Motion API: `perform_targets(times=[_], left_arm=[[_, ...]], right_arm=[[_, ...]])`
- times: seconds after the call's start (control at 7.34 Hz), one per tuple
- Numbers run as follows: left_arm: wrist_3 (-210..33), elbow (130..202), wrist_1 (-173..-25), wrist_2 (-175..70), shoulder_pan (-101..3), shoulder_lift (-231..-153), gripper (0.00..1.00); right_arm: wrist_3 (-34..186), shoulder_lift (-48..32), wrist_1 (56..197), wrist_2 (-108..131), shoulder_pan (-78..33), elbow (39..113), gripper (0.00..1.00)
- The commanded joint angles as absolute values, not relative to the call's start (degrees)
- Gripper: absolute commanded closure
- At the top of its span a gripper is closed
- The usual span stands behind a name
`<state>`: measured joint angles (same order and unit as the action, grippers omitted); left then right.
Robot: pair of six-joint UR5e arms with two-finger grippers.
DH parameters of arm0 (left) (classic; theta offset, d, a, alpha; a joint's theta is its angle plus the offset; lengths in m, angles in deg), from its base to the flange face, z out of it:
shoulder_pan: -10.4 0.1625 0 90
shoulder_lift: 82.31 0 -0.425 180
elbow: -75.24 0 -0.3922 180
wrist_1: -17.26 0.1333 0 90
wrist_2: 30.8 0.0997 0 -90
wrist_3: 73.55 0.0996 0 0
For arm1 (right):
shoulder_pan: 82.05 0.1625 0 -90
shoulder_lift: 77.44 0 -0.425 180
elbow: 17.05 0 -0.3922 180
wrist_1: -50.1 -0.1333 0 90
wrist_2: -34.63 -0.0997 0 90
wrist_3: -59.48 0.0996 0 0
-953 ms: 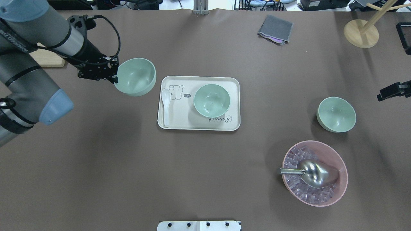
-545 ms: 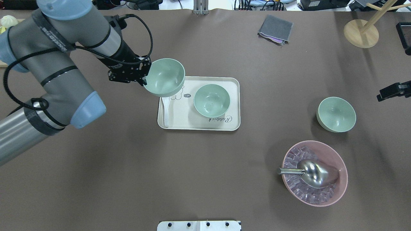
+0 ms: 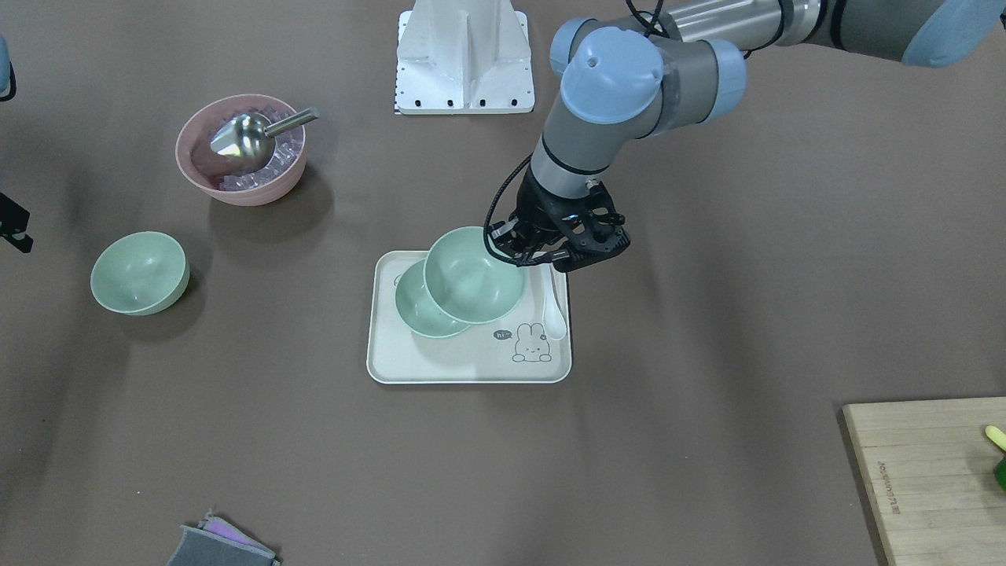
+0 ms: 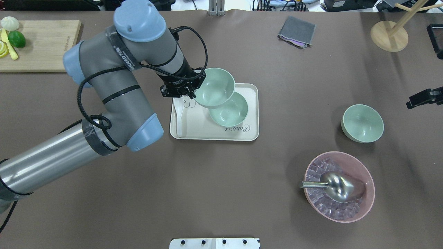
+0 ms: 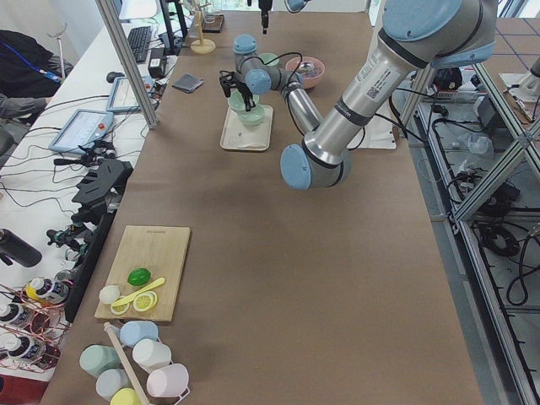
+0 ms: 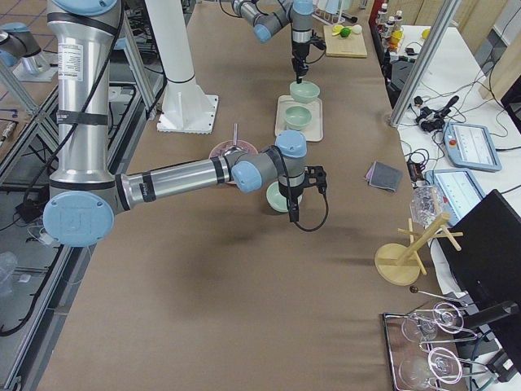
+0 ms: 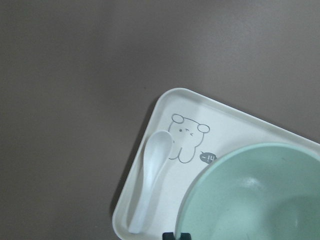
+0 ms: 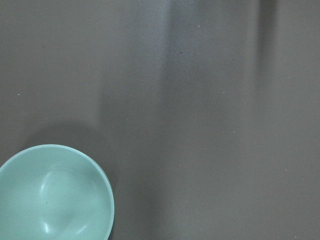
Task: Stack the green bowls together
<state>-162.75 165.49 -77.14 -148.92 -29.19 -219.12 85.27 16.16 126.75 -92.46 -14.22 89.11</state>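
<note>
1. Three green bowls, all pale mint, matte, smooth-sided and round. The held bowl (image 4: 214, 87) hangs over the tray (image 4: 193, 128). In the overhead view it overlaps the tray bowl (image 4: 230, 110), which sits upright on the tray. I cannot tell whether the two touch.
2. The third bowl (image 4: 362, 123) stands alone on the worktop (image 4: 221, 193), well to the right, near the pink bowl (image 4: 367, 204).
3. The left gripper (image 4: 194, 92) is pinched narrowly on the held bowl's near-left rim, one finger inside and one outside.
4. The right gripper (image 4: 415, 101) is at the right edge, apart from the third bowl. Its opening cannot be made out.
5. The tray is a cream rounded rectangle, printed with a small animal drawing, a "hi~" bubble and the script word "Rabbit". A glossy white spoon (image 4: 179, 116) lies along its left side.
6. The pink bowl is translucent and holds clear cubes and a polished metal scoop (image 4: 337, 186).
7. The worktop is a brown matte sheet. On it are a folded grey cloth (image 4: 297, 31), a round wooden stand (image 4: 389, 36) and a pale wooden board (image 4: 38, 45) with a lime (image 4: 16, 38).
</note>
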Motion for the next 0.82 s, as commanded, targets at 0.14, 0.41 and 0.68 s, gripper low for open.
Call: perform_targets(times=[0.14, 0.41, 0.68], left_arm=[[-166.27, 161.13, -79.05, -143.22, -25.81, -222.13, 1.0], [-167.33, 159.45, -80.38, -140.16, -23.98, -222.41, 1.0], [-167.33, 158.65, -80.39, -139.52, -23.0, -222.32, 1.0]], right_arm=[[85.32, 16.08, 126.75, -92.46, -14.29, 89.12, 0.0], [85.32, 16.08, 126.75, -92.46, -14.29, 89.03, 0.0], [85.32, 16.08, 126.75, -92.46, -14.29, 89.03, 0.0]])
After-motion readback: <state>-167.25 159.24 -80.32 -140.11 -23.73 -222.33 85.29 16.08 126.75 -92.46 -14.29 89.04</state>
